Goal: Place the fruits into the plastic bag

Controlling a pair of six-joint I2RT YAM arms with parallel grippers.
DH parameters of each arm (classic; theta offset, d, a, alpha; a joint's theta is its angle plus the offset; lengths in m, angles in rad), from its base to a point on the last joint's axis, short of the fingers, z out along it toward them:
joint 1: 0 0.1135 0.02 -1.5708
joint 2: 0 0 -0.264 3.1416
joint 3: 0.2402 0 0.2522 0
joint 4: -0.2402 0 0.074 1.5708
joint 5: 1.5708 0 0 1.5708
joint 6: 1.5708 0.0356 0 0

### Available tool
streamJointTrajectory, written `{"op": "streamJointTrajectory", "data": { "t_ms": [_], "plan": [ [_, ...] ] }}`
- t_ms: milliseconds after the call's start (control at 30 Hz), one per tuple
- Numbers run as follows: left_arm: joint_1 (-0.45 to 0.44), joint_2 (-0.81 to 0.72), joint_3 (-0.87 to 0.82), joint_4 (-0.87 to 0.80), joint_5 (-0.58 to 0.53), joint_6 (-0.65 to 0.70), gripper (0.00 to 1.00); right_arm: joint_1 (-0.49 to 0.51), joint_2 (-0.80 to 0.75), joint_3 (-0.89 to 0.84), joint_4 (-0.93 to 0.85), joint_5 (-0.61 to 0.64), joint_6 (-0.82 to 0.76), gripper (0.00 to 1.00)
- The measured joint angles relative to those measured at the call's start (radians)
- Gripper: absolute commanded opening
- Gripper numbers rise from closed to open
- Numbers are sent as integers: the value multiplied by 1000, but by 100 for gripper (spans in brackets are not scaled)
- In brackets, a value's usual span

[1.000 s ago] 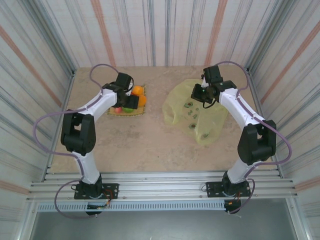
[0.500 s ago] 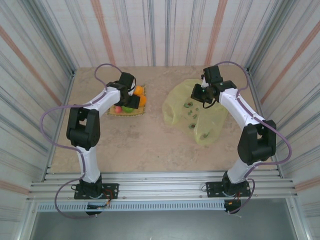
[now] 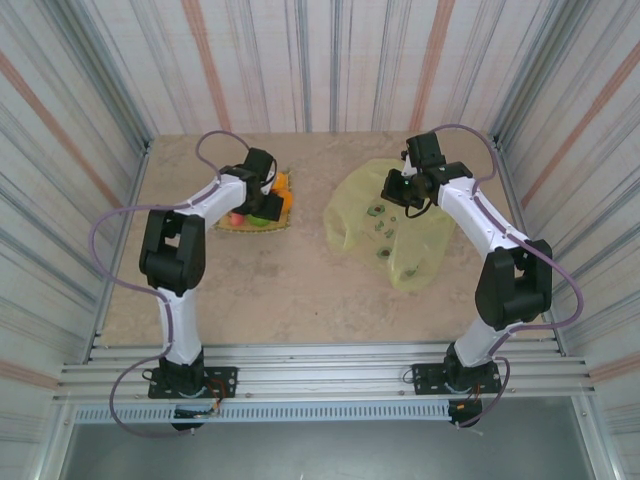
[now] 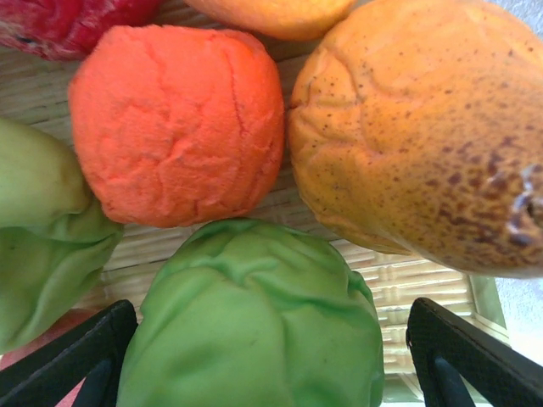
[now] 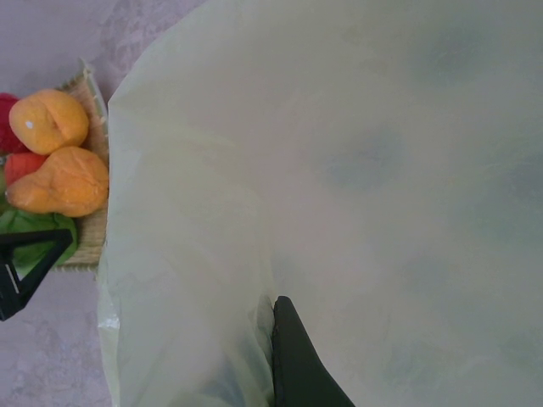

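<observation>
Tabletop [image 3: 280,290], overhead: beige, walled by striped panels on three sides. Mat [image 3: 275,225] at far left carries the fruits [image 3: 283,185], with the left hand [image 3: 264,195] directly over them. Bag [image 3: 400,245] lies well apart at far right: pale yellow-green, crinkled, dark-spotted, with the right hand [image 3: 400,190] at its far edge. Bare room between mat and bag and along the near side.

Left wrist: fingers [image 4: 76,360] spread wide, straddling a green fruit [image 4: 254,322], a gap showing at the right finger; nothing gripped. Red-orange fruit [image 4: 174,123] and speckled orange fruit [image 4: 416,136] crowd just beyond it. Second green fruit [image 4: 38,229] at left. Woven slats between.

Right wrist: translucent film across most of the frame. Hand closed, one dark finger [image 5: 293,356] visible, a fold of bag gathered and apparently pinched at its tip. Fruits on the mat seen past the bag's left edge.
</observation>
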Motion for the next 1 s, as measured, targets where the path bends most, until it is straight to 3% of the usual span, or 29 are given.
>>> {"op": "streamJointTrajectory", "data": {
  "t_ms": [600, 800, 1000],
  "plan": [
    [-5, -39, -53, 13, -4, -5, 58, 0, 0, -13, 7, -18, 1, 0],
    [-33, -258, -227, 71, 75, -48, 54, 0, 0, -16, 6, -27, 9, 0],
    [-137, -576, -440, 205, 199, -119, 50, 0, -2, -16, 16, -71, 79, 0]
  ]
}}
